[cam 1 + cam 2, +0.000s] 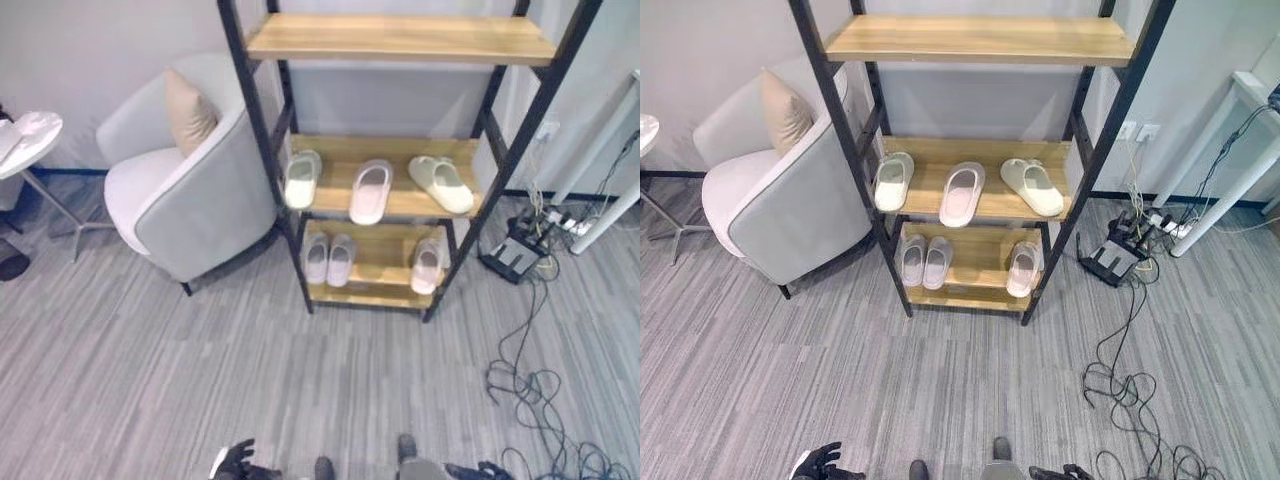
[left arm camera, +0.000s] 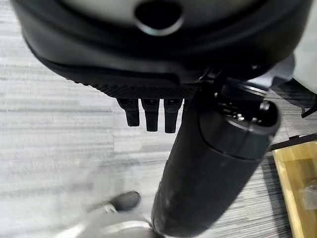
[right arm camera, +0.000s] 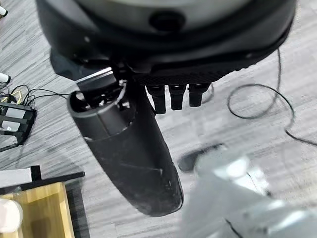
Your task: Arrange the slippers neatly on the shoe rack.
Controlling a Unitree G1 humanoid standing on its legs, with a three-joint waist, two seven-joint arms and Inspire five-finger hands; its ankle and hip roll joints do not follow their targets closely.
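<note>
A black-framed shoe rack with wooden shelves stands ahead on the grey floor. Its middle shelf holds a pale green slipper, a pink slipper and a second pale green slipper lying at an angle. On the low shelf a pair of light pink slippers sits at the left and a single pink one at the right. My left hand and right hand hang low, far from the rack. Both are open and hold nothing, as seen in the wrist views.
A grey armchair with a beige cushion stands close to the rack's left side. A small white side table is at far left. A power strip and loose cables lie on the floor right of the rack.
</note>
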